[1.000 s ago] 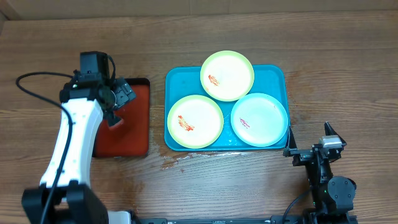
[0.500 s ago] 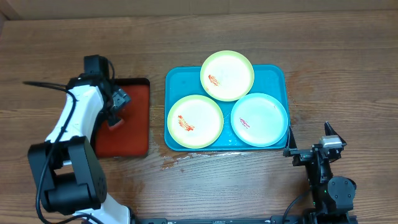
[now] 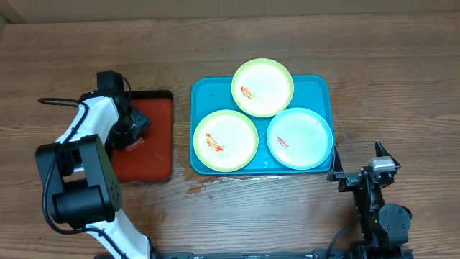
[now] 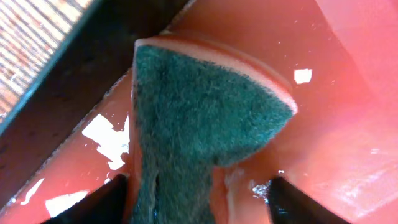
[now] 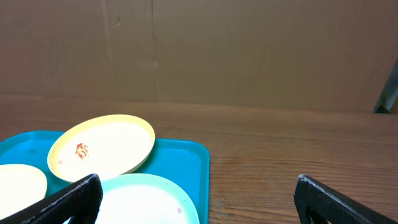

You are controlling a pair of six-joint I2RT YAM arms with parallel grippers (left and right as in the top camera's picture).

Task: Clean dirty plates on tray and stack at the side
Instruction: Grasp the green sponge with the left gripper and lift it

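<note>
Three plates lie on the turquoise tray (image 3: 208, 93): a yellow-green one at the back (image 3: 262, 86), a yellow-green one front left (image 3: 226, 139), and a pale blue one front right (image 3: 300, 137), each with red smears. My left gripper (image 3: 133, 129) is low over the red tray (image 3: 154, 137), open around a green-topped pink sponge (image 4: 199, 112). Its left finger touches the sponge and its right finger stands apart. My right gripper (image 3: 357, 152) is open and empty, just right of the turquoise tray. In the right wrist view it (image 5: 198, 199) faces the brown wall at the far side.
The black-rimmed red tray (image 4: 348, 124) sits left of the turquoise tray, wet with white specks. A brown cardboard wall (image 5: 249, 50) closes the far side. Bare wooden table (image 3: 381, 86) lies to the right of the turquoise tray.
My left arm has swung in and lowered its gripper onto the sponge at the red tray's left side. The right arm and the plates have not moved.
</note>
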